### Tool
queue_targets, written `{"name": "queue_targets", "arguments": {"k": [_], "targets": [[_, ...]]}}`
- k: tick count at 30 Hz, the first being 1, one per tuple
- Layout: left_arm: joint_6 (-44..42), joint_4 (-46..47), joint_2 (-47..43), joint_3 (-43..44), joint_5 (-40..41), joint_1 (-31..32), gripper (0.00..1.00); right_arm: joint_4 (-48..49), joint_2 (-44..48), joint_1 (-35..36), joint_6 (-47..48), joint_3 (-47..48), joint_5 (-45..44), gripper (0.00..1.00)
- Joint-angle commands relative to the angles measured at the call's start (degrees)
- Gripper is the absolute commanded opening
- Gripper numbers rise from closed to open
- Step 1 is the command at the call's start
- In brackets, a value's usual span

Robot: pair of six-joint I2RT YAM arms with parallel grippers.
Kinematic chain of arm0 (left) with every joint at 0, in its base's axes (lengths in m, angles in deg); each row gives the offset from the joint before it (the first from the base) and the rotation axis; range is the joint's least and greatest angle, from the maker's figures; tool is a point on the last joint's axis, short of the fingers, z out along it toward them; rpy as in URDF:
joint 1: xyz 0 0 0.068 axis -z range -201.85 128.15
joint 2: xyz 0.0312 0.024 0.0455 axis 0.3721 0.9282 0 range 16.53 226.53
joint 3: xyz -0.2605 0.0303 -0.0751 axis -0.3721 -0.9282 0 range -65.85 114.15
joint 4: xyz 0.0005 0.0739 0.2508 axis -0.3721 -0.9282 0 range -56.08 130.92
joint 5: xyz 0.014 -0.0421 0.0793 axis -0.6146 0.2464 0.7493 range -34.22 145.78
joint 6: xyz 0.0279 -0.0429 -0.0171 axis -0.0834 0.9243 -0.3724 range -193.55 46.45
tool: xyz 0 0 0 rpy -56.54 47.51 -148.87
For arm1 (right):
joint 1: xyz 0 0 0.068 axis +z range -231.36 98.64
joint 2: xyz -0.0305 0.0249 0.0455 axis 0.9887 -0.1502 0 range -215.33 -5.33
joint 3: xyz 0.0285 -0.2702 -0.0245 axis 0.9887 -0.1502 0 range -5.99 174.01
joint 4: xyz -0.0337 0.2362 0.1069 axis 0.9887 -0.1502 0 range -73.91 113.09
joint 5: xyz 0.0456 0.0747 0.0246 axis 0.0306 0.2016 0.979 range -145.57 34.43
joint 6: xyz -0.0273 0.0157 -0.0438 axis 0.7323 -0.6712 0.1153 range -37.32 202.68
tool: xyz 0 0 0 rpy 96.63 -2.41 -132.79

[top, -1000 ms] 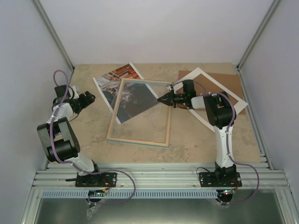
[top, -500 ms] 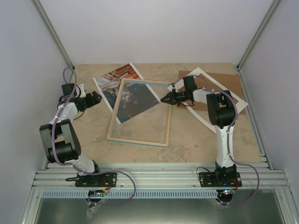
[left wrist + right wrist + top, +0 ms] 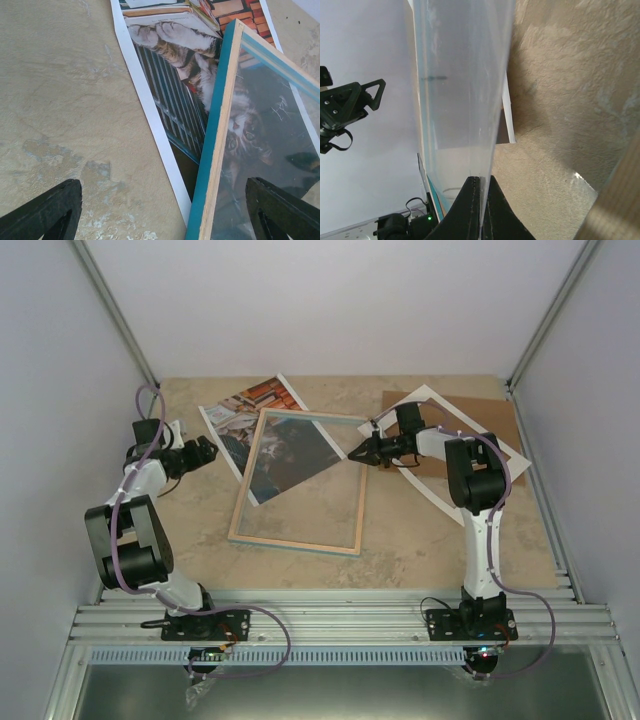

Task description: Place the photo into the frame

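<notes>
The photo point(image 3: 245, 408), a cat print with a white border, lies flat at the back left, and its lower right part is under the frame. The frame point(image 3: 295, 539) lies wood side up in the middle of the table. My right gripper point(image 3: 358, 452) is shut on the clear pane, just inside the frame's right edge. In the right wrist view its jaws point(image 3: 481, 180) pinch the thin clear pane point(image 3: 460, 100), which stands a little off the table. My left gripper point(image 3: 205, 450) is open and empty, just left of the photo. In the left wrist view its fingers point(image 3: 50, 215) straddle the photo's white border point(image 3: 165, 75) and the frame's turquoise edge point(image 3: 220, 150).
A white mat board point(image 3: 500, 455) lies on a brown backing board point(image 3: 475, 412) at the back right, under my right arm. White walls and metal posts enclose the table on three sides. The arm bases sit on a rail at the near edge.
My left gripper has moved slightly to the right and nearer the photo. My right gripper has shifted a little to the right and back while holding the clear pane. The frame has barely moved.
</notes>
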Motion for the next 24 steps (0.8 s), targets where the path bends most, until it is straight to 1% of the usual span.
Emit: {"name": "queue_targets", "arguments": {"k": [1,6,24], "targets": [[-0.7,0.2,0.4,0.3,0.5,0.2,0.91,-4.3,-0.8,0.1,2.9,1.3,-0.9,0.01],[-0.7,0.3,0.5,0.3,0.6,0.1,0.91,-6.0,-1.2,0.1,4.1,2.0,-0.7,0.00],[-0.6,0.4,0.8,0.0,1.2,0.4,0.91,-8.0,0.1,0.1,2.8,2.5,-0.2,0.01]]}}
